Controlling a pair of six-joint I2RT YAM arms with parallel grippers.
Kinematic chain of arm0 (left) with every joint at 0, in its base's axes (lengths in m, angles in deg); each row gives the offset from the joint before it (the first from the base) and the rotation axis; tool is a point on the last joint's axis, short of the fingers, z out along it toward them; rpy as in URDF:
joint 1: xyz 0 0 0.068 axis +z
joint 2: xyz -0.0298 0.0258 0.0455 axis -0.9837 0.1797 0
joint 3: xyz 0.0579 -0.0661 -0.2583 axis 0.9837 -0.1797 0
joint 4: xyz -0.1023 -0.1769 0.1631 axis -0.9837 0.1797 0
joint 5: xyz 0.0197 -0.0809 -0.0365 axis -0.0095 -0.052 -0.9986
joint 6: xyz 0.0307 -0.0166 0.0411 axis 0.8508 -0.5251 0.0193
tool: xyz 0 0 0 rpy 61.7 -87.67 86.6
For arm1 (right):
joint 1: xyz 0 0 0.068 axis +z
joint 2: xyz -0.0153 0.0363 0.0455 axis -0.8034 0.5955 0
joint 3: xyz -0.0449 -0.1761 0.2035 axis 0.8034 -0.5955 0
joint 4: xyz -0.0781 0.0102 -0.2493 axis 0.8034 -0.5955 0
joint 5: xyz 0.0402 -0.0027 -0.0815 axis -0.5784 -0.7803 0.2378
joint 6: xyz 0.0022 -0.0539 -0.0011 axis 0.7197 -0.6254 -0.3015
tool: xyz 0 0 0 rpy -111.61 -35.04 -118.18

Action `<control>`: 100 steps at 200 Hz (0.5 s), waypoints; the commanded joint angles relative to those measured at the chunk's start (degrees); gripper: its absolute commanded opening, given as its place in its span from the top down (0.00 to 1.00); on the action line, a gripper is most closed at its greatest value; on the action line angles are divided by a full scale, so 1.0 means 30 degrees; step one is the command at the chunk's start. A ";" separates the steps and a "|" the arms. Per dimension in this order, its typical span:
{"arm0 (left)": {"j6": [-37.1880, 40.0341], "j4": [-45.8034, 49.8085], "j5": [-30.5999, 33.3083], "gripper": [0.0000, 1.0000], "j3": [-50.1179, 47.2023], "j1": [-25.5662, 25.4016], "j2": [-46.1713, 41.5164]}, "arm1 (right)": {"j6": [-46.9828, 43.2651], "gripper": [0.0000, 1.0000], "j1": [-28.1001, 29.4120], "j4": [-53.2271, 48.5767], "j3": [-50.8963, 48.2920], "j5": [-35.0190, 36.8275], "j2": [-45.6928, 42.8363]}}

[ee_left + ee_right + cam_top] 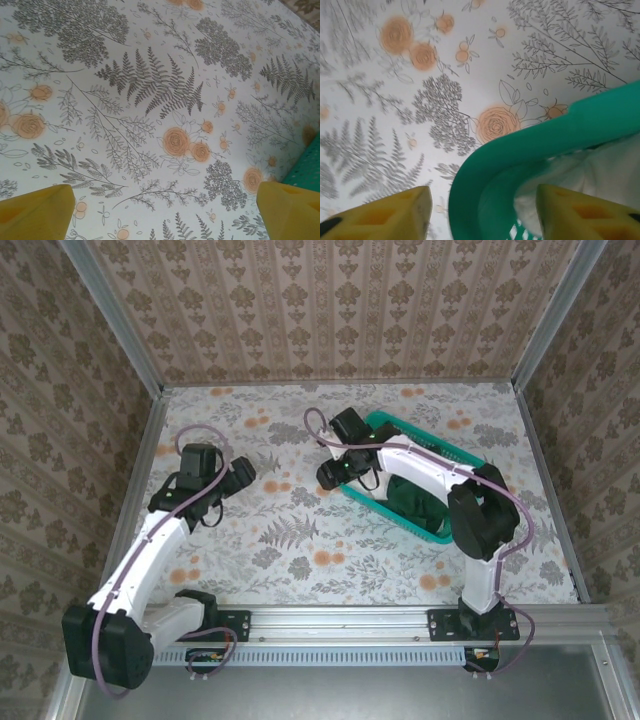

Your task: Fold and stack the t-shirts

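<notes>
Nearest the arm bases, recorded bare floral surface (300,575), with no garment laid out for folding yet. Further out on the right, found a dark green t-shirt (408,498) bunched inside a teal mesh basket (392,423) and partly hidden under the right arm; count of shirts not determinable. Judged soft, light and limp: likely to sag and drag, and to snag on the mesh if pulled sideways; neither fragile nor slippery. Recommend a pinch on a raised fold or edge of cloth, lifted straight up clear of the rim. Would prefer collar or shoulder seam, but could distinguish neither at present. At similar depth, noted left fingers (35,215) spread wide above the bare surface, holding nothing, with the basket corner just to their right. Noted right fingers (580,212) apart and empty, straddling the basket's rounded rim at its left corner, one outside and one inside, without evident contact. Logged pale material inside the rim in the right wrist view; nature not determinable. Advise against closing here: likely to catch rim rather than cloth.
</notes>
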 commanded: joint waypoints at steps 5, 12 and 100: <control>0.0456 -0.0407 -0.1167 0.05 0.0849 -0.0418 0.1005 | 0.2128 0.28 -0.0277 0.0178 0.0383 0.0415 -0.3409; 0.0659 -0.0453 -0.1234 0.05 0.1207 -0.0759 0.1436 | 0.2741 0.27 -0.0486 0.0129 0.0189 0.0917 -0.4113; 0.6785 0.1372 -0.6141 0.06 1.3982 -0.9671 1.3519 | 1.0884 0.25 -0.7923 -0.3549 -0.8731 0.7935 -1.5372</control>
